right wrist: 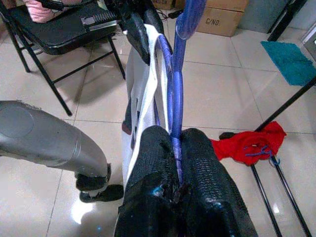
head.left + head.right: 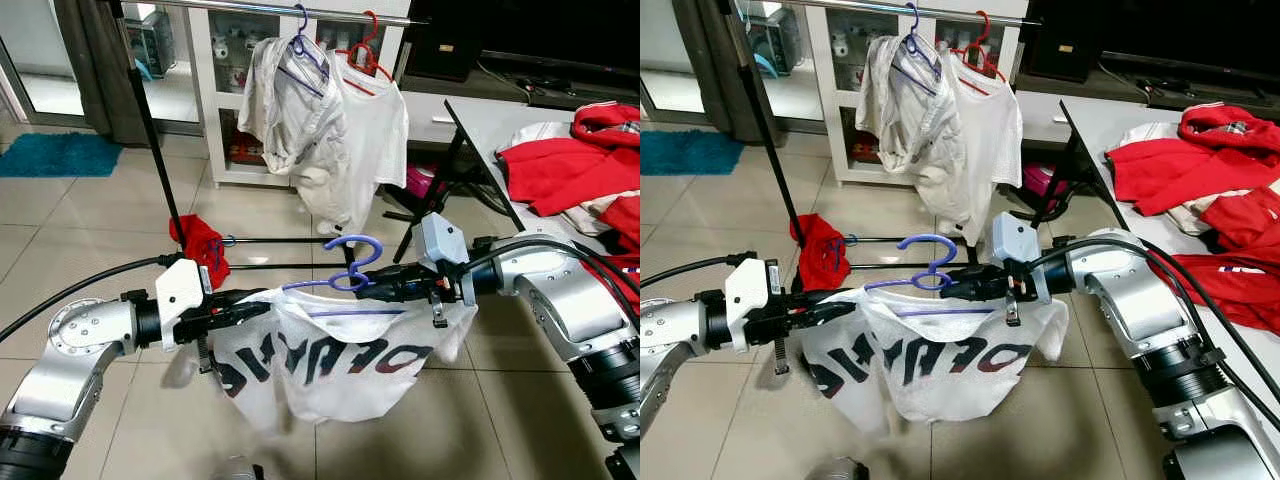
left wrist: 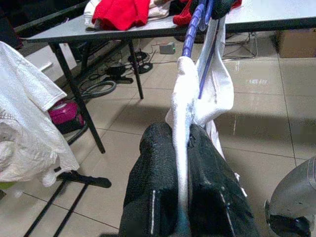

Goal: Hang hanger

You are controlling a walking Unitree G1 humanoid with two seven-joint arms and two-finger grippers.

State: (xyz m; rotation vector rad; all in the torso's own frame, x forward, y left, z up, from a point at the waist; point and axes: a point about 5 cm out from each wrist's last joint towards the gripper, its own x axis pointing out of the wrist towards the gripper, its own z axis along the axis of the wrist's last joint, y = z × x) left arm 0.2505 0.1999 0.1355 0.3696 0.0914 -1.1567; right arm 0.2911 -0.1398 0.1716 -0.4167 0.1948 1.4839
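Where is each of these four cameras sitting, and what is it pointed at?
Left eye view: on the head, looking down past both silver arms at the white shirt on a purple hanger, garment rack beyond.
Right eye view: beside it, same scene, shifted slightly.
Left wrist view: on the left arm, looking along the left gripper pinching shirt fabric, toward the table.
Right wrist view: on the right arm, looking along the right gripper clamping the hanger.
Shared: shirt and hanger.
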